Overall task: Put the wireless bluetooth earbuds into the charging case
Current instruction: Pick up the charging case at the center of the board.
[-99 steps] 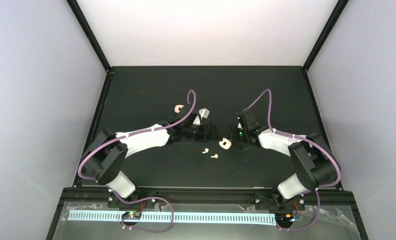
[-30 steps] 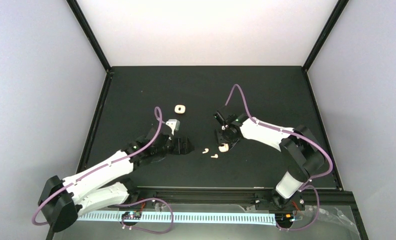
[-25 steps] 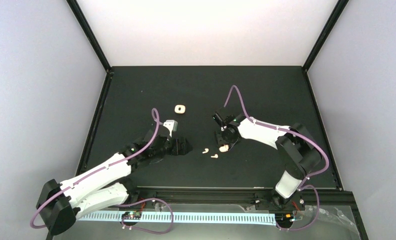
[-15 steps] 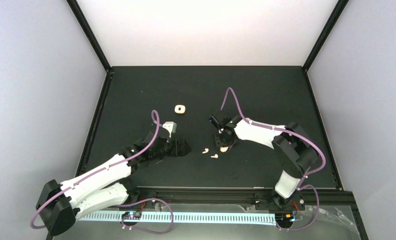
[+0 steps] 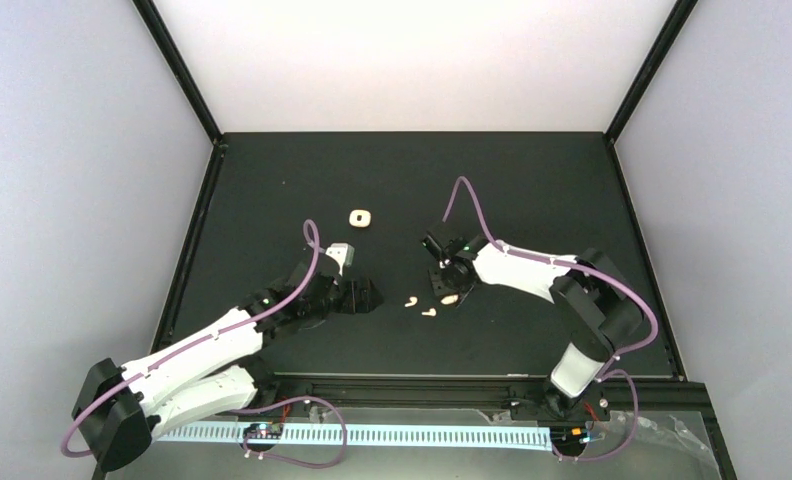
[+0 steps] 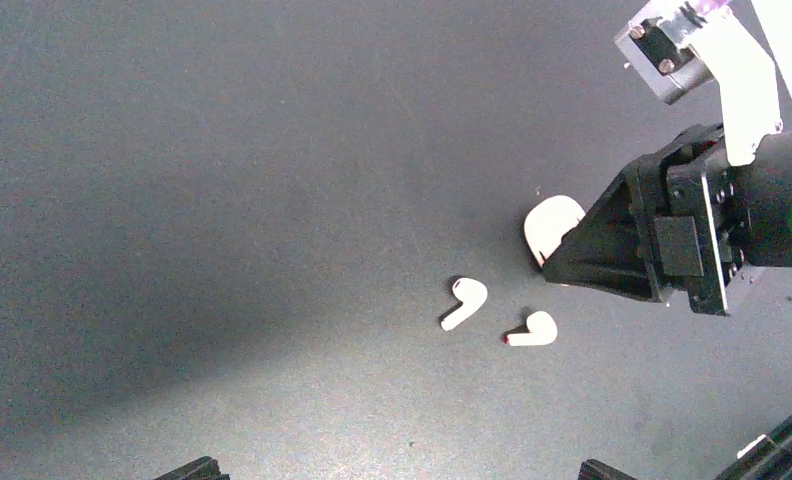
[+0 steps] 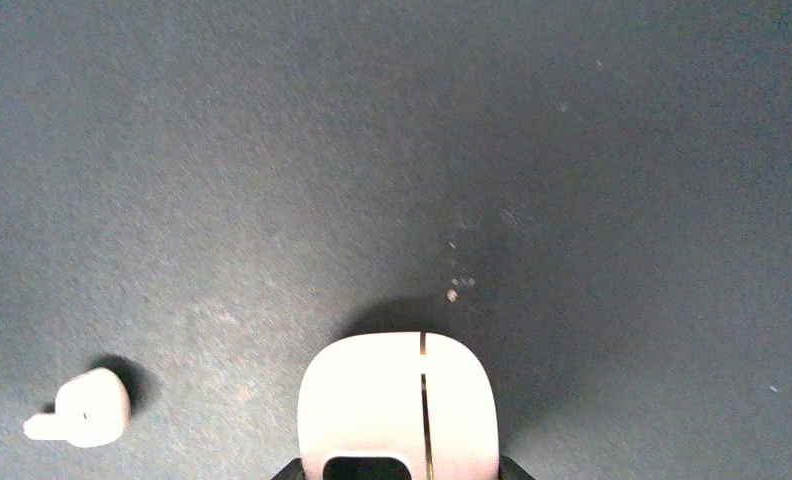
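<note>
Gently: your right jaws, grip unclear, may skid the rounded cream plastic case [image 7: 397, 400] onto white comma-shaped earbuds [image 6: 467, 302]; left jaws spread.

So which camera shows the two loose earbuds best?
Left wrist: both earbuds lie whole and large, stems visible. Top external shows them as tiny specks; right wrist catches only one, at its lower left.

Two earbuds [image 6: 466, 301] just left of case [image 6: 550, 222]
</note>
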